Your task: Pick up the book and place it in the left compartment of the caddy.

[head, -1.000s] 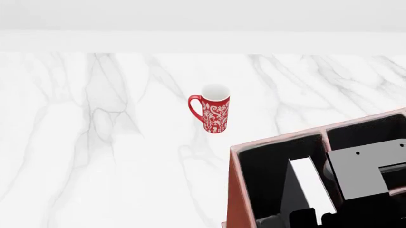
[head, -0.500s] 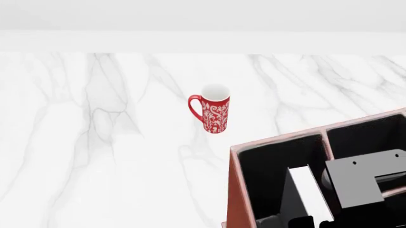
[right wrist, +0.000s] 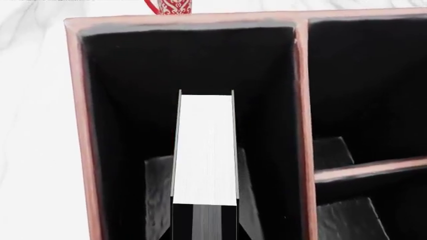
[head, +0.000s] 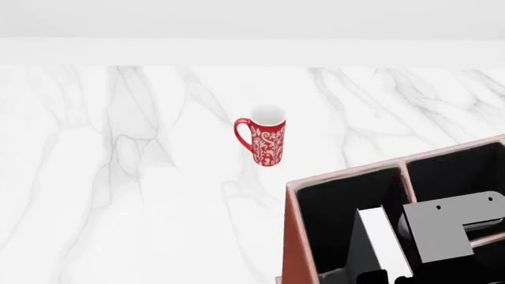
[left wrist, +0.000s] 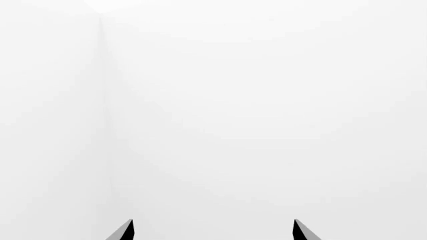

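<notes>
Jaws of the right gripper (right wrist: 205, 227) are pinching the plain matte black hardcover book (right wrist: 205, 150) from both sides, one dark finger (right wrist: 159, 200) flat against each cover, white page edge facing the wrist camera. Book stands upright inside the long, deep, black-lined left compartment (right wrist: 120, 100) of the reddish-brown leather-look caddy (right wrist: 79, 125), roughly midway between the outer wall and the pale-edged divider, touching neither in the right wrist view. Whether its lower edge rests on the compartment floor cannot be told.

Head view: right arm reaches down over the caddy (head: 294, 236) from the near right, its grey wrist plate (head: 450, 228) above the smaller right-hand sections, the book (head: 382, 242) tilted slightly in perspective within the left compartment (head: 332, 207).

Jaws of the left gripper (left wrist: 212, 231) stand spread, only two dark fingertips (left wrist: 123, 231) visible, pointing at a blank white surface; nothing between them.

Red-and-white patterned ceramic mug (head: 264, 135) stands upright on the white marble table (head: 118, 177), well apart from the caddy, beyond its far left corner
</notes>
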Robot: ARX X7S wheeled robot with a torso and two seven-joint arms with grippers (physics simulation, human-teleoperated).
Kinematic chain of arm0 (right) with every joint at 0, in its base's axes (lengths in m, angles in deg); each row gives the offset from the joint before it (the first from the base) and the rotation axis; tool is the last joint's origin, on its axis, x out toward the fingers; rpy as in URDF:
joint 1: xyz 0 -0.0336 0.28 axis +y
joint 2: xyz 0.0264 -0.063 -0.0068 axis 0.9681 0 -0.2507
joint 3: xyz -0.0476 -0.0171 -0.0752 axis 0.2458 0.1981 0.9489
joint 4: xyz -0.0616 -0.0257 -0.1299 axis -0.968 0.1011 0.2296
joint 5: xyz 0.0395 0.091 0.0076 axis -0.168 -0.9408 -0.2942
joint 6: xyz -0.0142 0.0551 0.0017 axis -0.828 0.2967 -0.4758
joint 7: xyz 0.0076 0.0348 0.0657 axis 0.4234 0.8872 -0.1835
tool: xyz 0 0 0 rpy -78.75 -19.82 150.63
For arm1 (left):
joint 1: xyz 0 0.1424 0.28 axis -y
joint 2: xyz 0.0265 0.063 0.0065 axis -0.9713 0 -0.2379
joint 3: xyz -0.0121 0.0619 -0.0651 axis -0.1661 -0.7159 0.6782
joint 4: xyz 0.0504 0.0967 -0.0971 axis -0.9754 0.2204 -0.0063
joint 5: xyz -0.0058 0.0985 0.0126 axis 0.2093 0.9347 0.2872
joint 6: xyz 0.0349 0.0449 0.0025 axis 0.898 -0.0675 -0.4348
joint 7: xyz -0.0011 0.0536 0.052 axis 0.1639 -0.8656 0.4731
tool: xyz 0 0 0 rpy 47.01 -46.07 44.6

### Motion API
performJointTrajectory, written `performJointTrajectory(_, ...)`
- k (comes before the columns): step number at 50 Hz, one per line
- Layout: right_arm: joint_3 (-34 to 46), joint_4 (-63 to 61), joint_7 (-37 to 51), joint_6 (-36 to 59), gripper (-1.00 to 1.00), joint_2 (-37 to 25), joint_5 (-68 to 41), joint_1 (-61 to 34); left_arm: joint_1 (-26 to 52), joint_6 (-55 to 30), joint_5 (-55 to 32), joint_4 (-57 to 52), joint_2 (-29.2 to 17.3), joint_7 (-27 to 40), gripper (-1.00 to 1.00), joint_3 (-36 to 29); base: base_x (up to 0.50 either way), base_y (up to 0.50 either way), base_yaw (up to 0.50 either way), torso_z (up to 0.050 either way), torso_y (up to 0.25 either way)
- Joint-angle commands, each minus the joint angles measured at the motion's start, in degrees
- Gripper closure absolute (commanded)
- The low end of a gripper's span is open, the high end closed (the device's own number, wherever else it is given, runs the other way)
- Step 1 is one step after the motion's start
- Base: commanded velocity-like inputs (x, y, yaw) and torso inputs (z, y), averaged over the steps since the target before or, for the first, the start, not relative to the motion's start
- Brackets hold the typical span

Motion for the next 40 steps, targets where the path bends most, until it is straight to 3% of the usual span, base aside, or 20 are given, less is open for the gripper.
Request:
performJointTrajectory(1, -0.85, 0.07, -2.47, -1.14, 1.0, 0.71, 5.51, 0.14, -0.2, 0.27, -0.11, 0.11, -0.09, 0.05, -1.0, 0.17, 0.0, 0.0, 0.0, 0.0, 0.0)
performJointTrajectory(40, 0.16, 1.9, -5.76, -4.41, 1.0, 1.58, 10.43, 3.74, -0.82, 0.79, -0.26, -0.34, -0.62, 0.53, -1.0, 0.34, 0.0, 0.0, 0.0, 0.0, 0.001)
